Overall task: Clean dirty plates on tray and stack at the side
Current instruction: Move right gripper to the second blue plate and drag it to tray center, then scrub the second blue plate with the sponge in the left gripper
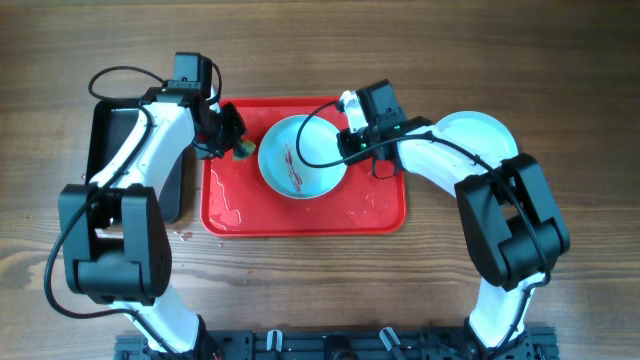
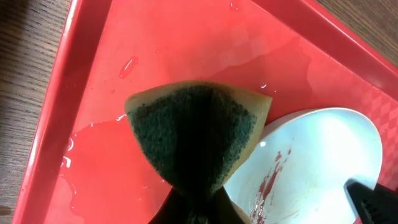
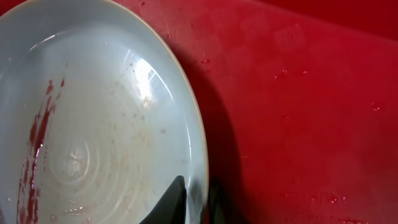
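The right arm is covering much of the pale plate (image 1: 480, 128) lying on the table (image 1: 560, 80) off the tray's right end, so whether it is one plate or a stack cannot be told. The left arm is likewise hiding most of the black tray (image 1: 105, 138) at the far left. In the left wrist view the sponge (image 2: 193, 134), its green scouring face toward the camera with a yellow edge, is blocking the left gripper (image 2: 189, 208). That gripper's jaws are pinching the sponge's lower end, and only a dark sliver of them is showing at the bottom edge. The mint-blue plate (image 1: 300, 155) is sitting on the red tray (image 1: 380, 215), toward its far middle, with dark red streaks (image 3: 34, 143) running across its centre. The right gripper (image 1: 346, 150) is clamping that plate's right rim, one finger inside and one outside, both cut off by the bottom of the right wrist frame. A dark shadow is falling under the rim there, though whether the rim is lifted off the tray is hard to say. The sponge is hanging just beside the plate's left rim, and whether they are touching is unclear. Water (image 2: 93, 149) is pooling on the tray's left part, near the raised rim. The widest open stretch of tray floor is running along the edge nearest the robot's base.
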Robot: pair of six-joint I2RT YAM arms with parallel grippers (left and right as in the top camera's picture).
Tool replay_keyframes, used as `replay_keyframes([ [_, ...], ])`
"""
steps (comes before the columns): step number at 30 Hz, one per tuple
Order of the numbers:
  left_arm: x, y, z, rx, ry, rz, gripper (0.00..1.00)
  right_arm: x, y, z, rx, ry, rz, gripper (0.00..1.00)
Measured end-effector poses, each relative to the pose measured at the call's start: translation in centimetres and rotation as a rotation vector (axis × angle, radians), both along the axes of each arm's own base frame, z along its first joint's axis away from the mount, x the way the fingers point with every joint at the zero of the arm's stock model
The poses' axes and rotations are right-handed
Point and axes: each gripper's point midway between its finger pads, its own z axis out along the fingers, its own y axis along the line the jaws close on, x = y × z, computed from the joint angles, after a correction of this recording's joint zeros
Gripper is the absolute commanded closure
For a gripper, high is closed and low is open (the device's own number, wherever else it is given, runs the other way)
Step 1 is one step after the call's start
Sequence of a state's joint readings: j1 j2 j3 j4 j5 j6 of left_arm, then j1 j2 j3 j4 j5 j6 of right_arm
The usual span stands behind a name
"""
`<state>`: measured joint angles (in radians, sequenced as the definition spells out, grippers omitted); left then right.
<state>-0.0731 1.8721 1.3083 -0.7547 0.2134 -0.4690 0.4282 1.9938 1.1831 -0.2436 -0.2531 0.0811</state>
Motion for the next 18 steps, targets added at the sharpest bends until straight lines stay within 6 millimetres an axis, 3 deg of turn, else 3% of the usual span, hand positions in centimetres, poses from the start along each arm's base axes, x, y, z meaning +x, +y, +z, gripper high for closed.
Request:
replay_keyframes([
  [5,0.0,0.0,0.0,0.0,-0.001,0.0,0.96,-0.1,0.0,0.1,0.013,0.036,-0.045,0.96],
  [11,0.1,0.0,0.0,0.0,-0.002,0.0,0.96,-2.4,0.0,-0.4,0.053,0.228,-0.202,0.96],
  [14,0.1,0.0,0.0,0.0,-0.002,0.0,0.96,-4.0,1.0,-0.8,0.062,0.316,-0.301,0.96],
  [18,0.1,0.0,0.0,0.0,-0.002,0.0,0.96,-5.4,3.7,-0.7,0.082,0.348,-0.357,0.96],
])
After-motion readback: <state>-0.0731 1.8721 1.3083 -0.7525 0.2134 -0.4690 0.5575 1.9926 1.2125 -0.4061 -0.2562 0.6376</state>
